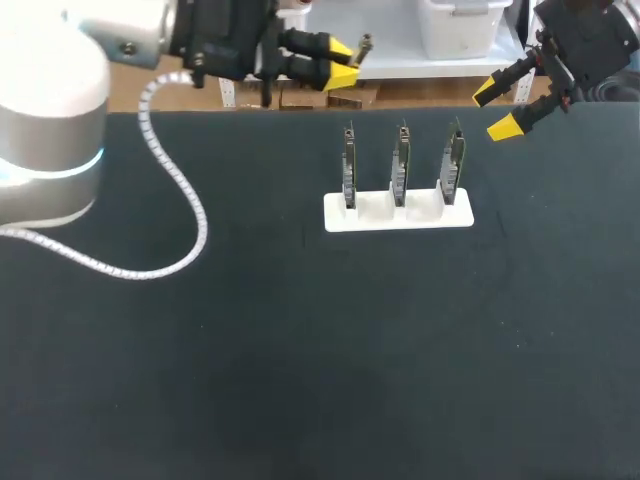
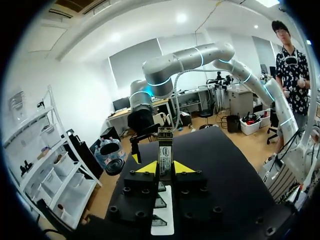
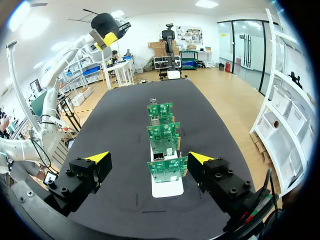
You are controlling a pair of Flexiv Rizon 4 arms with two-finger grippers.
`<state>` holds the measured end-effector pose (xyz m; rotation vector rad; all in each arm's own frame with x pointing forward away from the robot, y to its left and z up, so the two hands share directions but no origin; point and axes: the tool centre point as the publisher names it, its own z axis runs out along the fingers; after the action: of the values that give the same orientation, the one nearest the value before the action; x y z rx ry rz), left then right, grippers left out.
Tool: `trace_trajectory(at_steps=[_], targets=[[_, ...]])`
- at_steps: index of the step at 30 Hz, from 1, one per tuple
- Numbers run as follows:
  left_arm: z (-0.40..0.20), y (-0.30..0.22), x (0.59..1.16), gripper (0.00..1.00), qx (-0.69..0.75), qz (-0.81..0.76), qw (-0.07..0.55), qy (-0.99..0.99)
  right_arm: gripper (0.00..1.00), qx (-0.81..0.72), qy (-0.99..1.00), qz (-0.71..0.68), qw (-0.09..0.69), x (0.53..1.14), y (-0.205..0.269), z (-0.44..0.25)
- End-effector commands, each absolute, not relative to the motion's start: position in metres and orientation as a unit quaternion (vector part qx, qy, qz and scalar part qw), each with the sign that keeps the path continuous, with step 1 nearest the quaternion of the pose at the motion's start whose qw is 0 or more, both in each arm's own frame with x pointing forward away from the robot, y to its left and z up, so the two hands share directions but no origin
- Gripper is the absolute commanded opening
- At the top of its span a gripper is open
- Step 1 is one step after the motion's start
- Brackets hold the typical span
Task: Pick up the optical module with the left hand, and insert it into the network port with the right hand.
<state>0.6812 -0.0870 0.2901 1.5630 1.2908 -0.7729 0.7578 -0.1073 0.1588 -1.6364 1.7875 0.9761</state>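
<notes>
Risk: the optical module (image 2: 165,145), clamped by one end only in the closed left hand (image 2: 165,167) and projecting ahead of it, is judged liable to tilt or slip at handover.
Right hand (image 3: 149,158): spread wide, empty, nothing touched. Three port boards (image 3: 162,135) in a white holder (image 1: 400,215) are ranged ahead of it on the worktop (image 1: 300,350).

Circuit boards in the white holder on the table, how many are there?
3, all upright in the white holder: the left board, the middle board and the right board, nearest the right gripper. None appears hidden.
</notes>
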Motion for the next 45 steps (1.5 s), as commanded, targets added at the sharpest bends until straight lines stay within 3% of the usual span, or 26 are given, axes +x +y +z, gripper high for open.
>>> trace_trajectory(at_steps=[1, 21, 45], targets=[[0.287, -0.126, 0.699, 0.00, 0.651, -0.333, 0.447, 0.515, 1.00, -0.604, 0.661, 0.359, 0.262, 0.756, -0.107, 0.159], [0.260, -0.184, 0.718, 0.00, 0.617, -0.345, 0.452, 0.544, 1.00, -0.604, 0.661, 0.359, 0.262, 0.756, -0.107, 0.159], [0.248, -0.188, 0.724, 0.00, 0.593, -0.357, 0.482, 0.538, 1.00, -0.604, 0.661, 0.359, 0.262, 0.756, -0.107, 0.159]])
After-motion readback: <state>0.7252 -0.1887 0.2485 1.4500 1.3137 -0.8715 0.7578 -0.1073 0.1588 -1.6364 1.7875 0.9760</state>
